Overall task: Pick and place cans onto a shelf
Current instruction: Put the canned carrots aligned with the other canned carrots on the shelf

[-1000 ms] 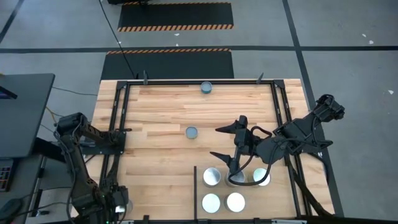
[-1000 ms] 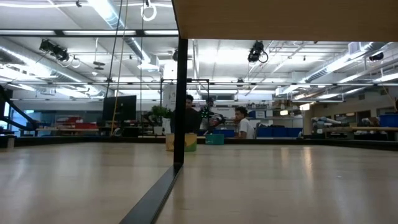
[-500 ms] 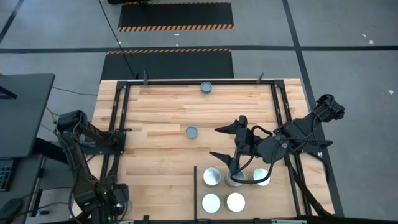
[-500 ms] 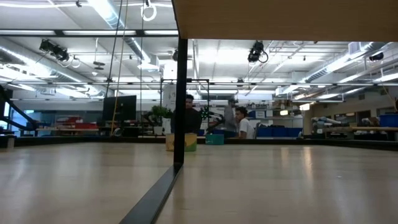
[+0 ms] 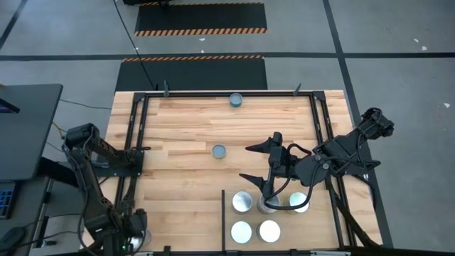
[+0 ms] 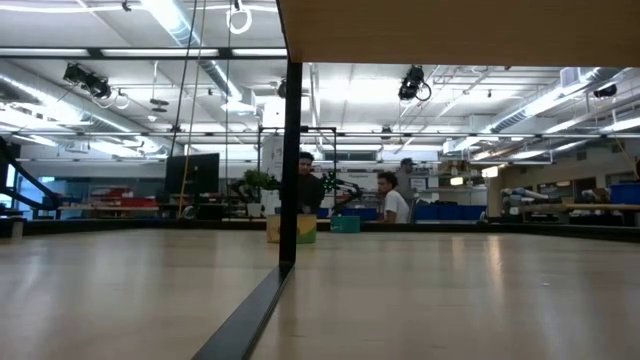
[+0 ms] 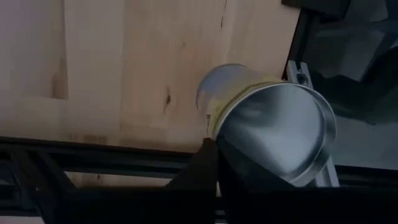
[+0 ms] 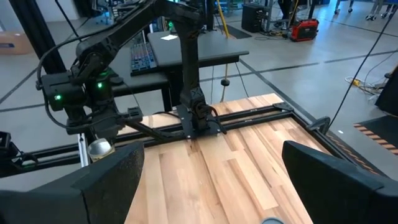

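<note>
A can (image 7: pixel 267 134) is held clamped in the left gripper (image 5: pixel 135 226) at the worktop's near left corner, apparently tilted. It should be carried level to the shelf (image 5: pixel 226 206). The right gripper (image 5: pixel 260 165), fingers wide, hovers over the placed cans (image 5: pixel 242 203).

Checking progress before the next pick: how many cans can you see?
8. On the shelf, five cans, one partly under the right arm; two loose cans on the table; one can in the left gripper. No others visible.
</note>
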Controlling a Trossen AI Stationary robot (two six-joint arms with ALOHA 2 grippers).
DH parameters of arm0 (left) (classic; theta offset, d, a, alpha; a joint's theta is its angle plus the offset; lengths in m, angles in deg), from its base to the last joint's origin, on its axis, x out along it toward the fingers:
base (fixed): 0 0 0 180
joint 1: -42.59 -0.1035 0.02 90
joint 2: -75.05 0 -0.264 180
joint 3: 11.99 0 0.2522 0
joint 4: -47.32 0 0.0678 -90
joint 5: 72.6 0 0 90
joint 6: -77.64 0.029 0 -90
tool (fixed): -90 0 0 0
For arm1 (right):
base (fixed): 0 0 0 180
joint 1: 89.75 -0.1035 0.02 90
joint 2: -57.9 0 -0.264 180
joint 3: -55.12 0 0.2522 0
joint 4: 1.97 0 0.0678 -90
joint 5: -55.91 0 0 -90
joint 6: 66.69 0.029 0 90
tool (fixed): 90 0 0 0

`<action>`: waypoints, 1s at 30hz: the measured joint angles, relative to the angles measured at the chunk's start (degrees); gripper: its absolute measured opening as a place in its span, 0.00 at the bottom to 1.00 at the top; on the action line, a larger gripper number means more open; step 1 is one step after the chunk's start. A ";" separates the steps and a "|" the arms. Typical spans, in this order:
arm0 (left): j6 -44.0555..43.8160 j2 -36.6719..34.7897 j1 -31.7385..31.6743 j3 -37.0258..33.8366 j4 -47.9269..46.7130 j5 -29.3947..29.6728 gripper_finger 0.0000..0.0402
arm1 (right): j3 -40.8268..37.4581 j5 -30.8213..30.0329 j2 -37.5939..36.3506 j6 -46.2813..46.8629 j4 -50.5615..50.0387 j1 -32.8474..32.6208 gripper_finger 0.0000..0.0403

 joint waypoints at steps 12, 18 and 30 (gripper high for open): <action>1.75 -9.76 -4.76 -0.21 -0.89 0.72 0.00 | 0.00 -0.08 0.00 -2.53 0.24 0.15 0.97; 5.03 -16.99 -10.38 -0.11 -3.57 4.33 0.00 | 0.00 5.76 0.00 -8.05 0.27 2.26 0.97; 20.10 -25.49 -29.92 -0.09 -5.65 7.88 0.00 | 0.07 23.52 3.98 -21.13 3.43 7.80 0.97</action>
